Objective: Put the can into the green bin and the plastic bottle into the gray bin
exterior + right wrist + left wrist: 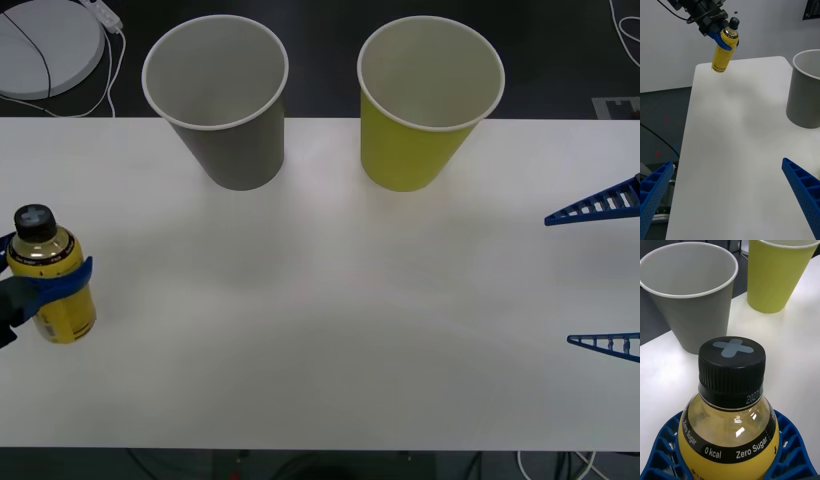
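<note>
My left gripper (45,285) is shut on the plastic bottle (62,312), a small yellow-labelled bottle with a black cap, at the table's far left. In the right wrist view the bottle (723,52) hangs tilted above the table's far end. The gray bin (235,150) stands upright at the back left, close beyond the bottle cap (732,363) in the left wrist view. To its right stands the green bin (415,150), also upright. My right gripper (560,280) waits open at the table's right edge with nothing between its fingers. The can is out of view.
The white table (320,330) stretches bare between the two arms and in front of the bins. A round white device (45,45) with a cable lies on the dark floor beyond the table's back left edge.
</note>
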`<action>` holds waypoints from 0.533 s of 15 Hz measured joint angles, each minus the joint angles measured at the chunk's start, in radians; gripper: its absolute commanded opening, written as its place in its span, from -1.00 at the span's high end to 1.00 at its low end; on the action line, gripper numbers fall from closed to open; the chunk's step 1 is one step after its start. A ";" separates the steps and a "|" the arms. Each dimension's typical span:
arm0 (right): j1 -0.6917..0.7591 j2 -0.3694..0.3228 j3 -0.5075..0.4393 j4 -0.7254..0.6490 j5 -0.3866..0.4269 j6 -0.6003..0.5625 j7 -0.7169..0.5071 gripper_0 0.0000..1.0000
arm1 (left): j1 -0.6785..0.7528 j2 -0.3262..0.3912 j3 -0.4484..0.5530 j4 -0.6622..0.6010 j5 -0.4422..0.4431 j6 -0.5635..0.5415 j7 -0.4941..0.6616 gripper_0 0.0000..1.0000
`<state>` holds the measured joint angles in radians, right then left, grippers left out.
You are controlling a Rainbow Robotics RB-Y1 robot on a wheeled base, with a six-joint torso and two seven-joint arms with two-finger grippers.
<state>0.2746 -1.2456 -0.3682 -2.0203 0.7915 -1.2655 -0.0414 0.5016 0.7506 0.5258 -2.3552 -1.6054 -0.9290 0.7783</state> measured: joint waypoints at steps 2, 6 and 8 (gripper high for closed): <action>0.000 0.000 0.000 0.000 0.000 0.000 0.000 -1.00 | -0.015 0.041 0.003 0.000 -0.010 -0.003 0.052 1.00; 0.000 0.000 0.000 0.000 0.000 0.000 0.000 -1.00 | -0.042 0.174 0.013 0.008 -0.017 -0.004 0.159 1.00; 0.000 0.000 0.000 0.000 0.000 0.000 0.000 -1.00 | -0.053 0.257 0.018 0.017 -0.004 -0.004 0.215 1.00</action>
<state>0.2746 -1.2456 -0.3682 -2.0203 0.7915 -1.2655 -0.0414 0.4486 1.0080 0.5440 -2.3385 -1.6092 -0.9326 0.9931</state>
